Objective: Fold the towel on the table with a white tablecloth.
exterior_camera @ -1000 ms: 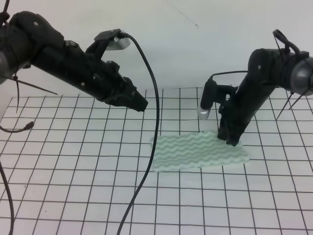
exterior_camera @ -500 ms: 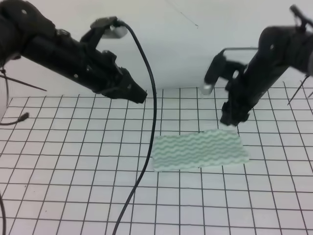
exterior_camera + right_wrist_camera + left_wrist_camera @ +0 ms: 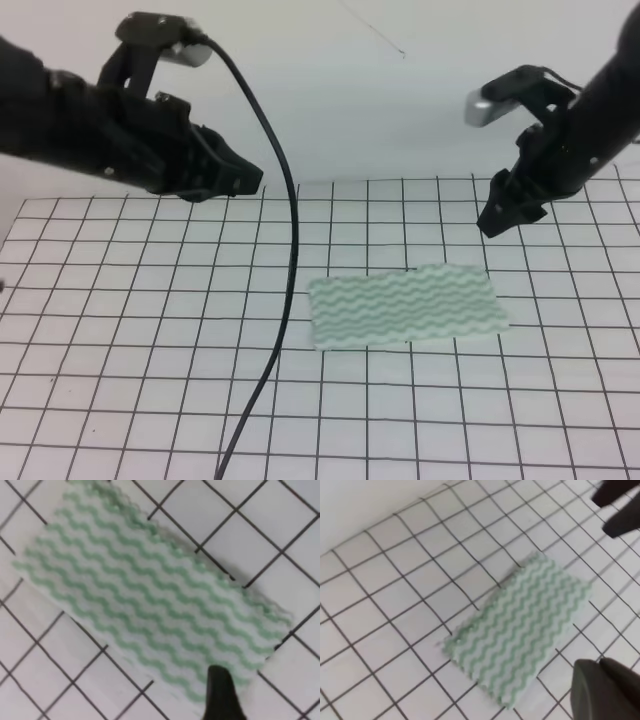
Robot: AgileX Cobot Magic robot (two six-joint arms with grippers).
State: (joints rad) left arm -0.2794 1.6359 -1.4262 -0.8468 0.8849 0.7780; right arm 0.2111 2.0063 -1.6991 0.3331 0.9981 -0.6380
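Since the towel point(image 3: 407, 306) lies flat as a folded rectangle mid-table on the gridded white tablecloth point(image 3: 150, 380), w/ both grippers, left point(image 3: 245, 182) & right point(image 3: 497, 218), raised clear & empty (jaw gap can't be told), 1 short edge is probably best pinched low.

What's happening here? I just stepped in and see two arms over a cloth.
A two-armed robot is working on folding the towel, which lies flat as a rectangle on the table with a white tablecloth. Neither arm touches it now. The right gripper hangs in the air above the towel's far right corner, and the left gripper is raised well off to the left. Whether either pair of jaws is open cannot be told from these views.
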